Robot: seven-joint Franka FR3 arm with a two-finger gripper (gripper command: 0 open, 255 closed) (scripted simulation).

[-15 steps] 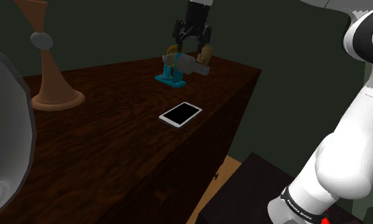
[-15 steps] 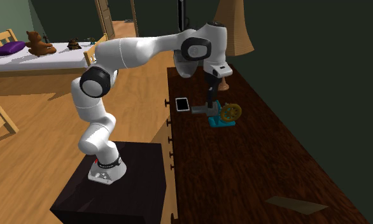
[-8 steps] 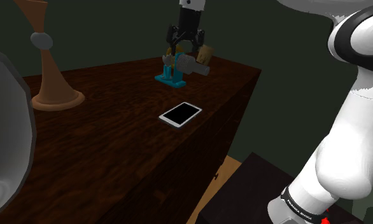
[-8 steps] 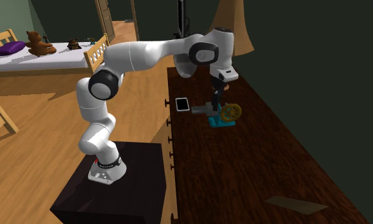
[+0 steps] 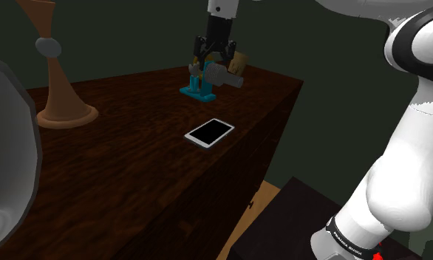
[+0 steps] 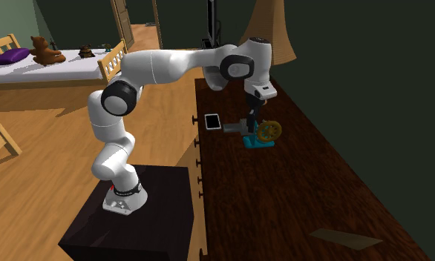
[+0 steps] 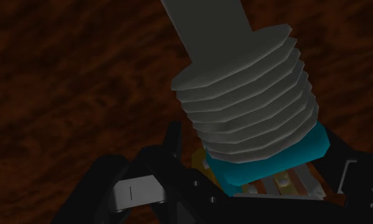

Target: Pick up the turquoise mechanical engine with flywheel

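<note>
The turquoise engine [image 5: 200, 89] stands on the dark wood dresser [image 5: 134, 170], back from the drawer-side edge. Its long axis lies level: the grey finned cylinder [image 7: 246, 121] points toward that edge and the yellow flywheel [image 6: 269, 131] sits at the other end.

The black gripper [image 5: 212, 60] hangs straight above it, low over the body. Its fingers [image 7: 135, 192] are spread and straddle the turquoise block, gripping nothing that I can make out. I'd say the next move is a squeeze across that axis.

A phone [image 5: 209, 133] lies between the engine and the drawer-side edge, and a wooden lamp base [image 5: 62, 103] stands farther along the top. Beyond are a wooden floor [image 6: 45, 185] and a bed with a white mattress [image 6: 60, 72].
</note>
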